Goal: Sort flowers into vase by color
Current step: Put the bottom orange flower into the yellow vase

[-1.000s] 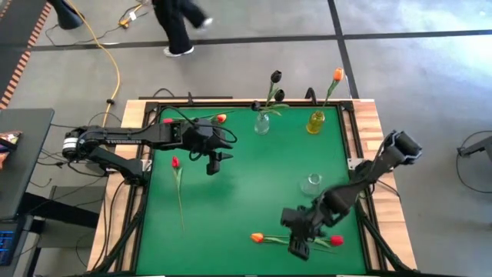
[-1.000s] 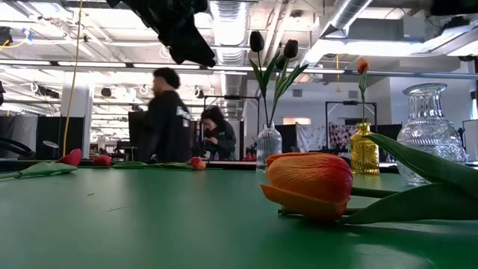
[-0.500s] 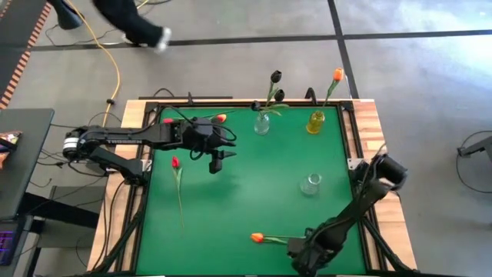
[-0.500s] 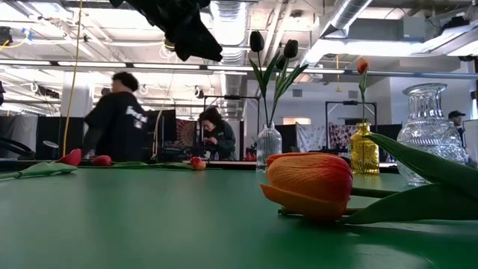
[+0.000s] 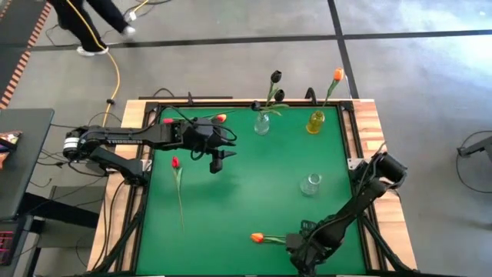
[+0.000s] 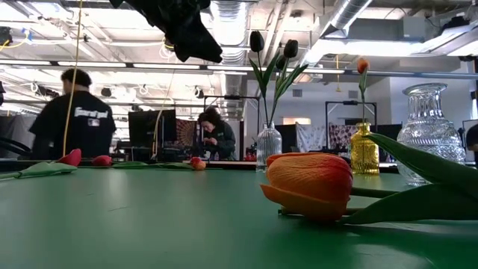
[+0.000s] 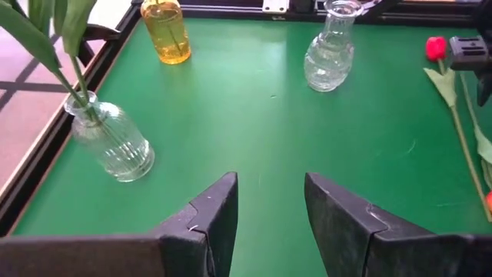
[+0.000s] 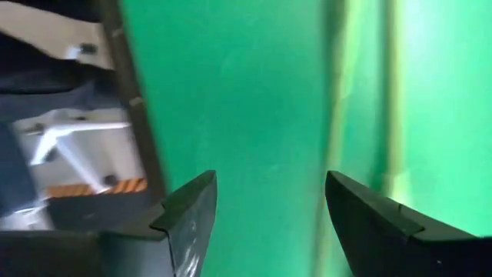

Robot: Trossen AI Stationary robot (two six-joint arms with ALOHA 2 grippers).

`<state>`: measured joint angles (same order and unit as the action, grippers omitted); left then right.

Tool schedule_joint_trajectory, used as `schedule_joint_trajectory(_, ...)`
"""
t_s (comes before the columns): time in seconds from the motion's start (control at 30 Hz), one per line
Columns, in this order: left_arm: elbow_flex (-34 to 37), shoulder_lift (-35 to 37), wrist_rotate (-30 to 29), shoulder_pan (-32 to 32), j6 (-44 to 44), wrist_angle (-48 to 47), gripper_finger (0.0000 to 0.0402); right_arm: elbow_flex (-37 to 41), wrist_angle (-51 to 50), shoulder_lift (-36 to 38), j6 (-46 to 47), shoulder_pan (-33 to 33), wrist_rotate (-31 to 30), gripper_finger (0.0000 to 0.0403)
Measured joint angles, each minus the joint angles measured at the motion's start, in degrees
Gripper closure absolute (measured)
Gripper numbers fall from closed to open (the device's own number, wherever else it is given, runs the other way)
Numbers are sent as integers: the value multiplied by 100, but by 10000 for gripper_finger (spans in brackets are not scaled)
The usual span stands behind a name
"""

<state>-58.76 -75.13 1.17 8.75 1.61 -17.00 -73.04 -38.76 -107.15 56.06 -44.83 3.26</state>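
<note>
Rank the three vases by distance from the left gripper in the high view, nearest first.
From the left gripper:
1. Ribbed clear vase with dark tulips, along the far edge.
2. Empty clear vase, toward the right side.
3. Yellow vase, far right corner; close to the second.

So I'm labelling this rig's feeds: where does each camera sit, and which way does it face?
High: overhead, straight down on the table; both arms show, left pincer and right pincer.
Low: table height, looking level past an orange tulip into the room; a dark arm hangs above.
Left wrist: over its open fingers toward three vases.
Right wrist: over its open fingers at green stems.
Shared: yellow vase, in high, low and left wrist.
</note>
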Motion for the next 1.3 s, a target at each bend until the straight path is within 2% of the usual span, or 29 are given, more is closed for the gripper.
schedule_joint_trajectory(0.13, 0, 0, -30, 0, 35, -6, 262, 17, -24, 2, -520, 138, -132, 133)
schedule_joint_trajectory(0.63, 0, 0, -40, 2, 79, -74, 262, 46, -84, 2, -755, 127, -321, 133)
schedule_joint_trajectory(0.83, 0, 0, -53, 1, 188, -72, 262, 501, 594, 2, -621, 95, -319, 142)
schedule_joint_trajectory(1.0, 0, 2, -53, 0, 188, -70, 262, 788, 797, 25, -514, 99, -346, 197)
schedule_joint_trajectory(1.3, 0, 2, -53, 2, 179, -129, 262, 1128, 1124, 42, -391, -69, -606, 372)
